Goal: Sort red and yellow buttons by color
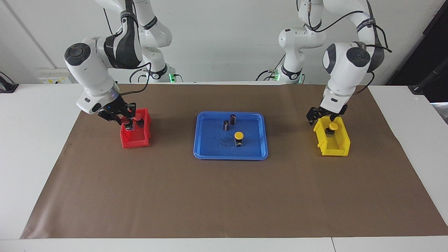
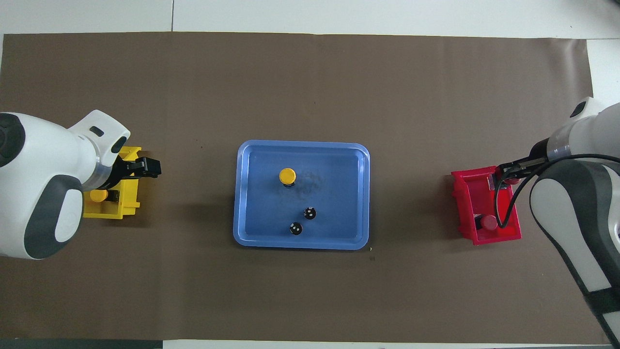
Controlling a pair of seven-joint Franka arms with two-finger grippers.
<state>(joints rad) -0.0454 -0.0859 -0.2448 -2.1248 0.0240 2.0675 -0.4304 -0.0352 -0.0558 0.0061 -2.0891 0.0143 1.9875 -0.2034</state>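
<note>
The last yellow button (image 1: pixel 238 138) is standing upright in the blue tray (image 1: pixel 259 148), toward the right arm's end from the released left gripper (image 1: pixel 319 117), seemingly the nearer; the right gripper (image 1: pixel 123 118) is clenched on a red button (image 1: pixel 127 124) over the red bin (image 1: pixel 134 142).

blue tray (image 2: pixel 252 194): yellow button (image 2: pixel 287 175), two dark cylinders (image 2: pixel 302 220) | yellow bin (image 2: pixel 127 206): yellow button (image 2: pixel 99 195) | red bin (image 2: pixel 465 203): red button (image 2: pixel 488 222)

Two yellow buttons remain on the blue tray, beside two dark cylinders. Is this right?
Not quite. Only one yellow button remains on the blue tray, beside the two dark cylinders; the other yellow button is in the yellow bin. The facing view shows this.
</note>
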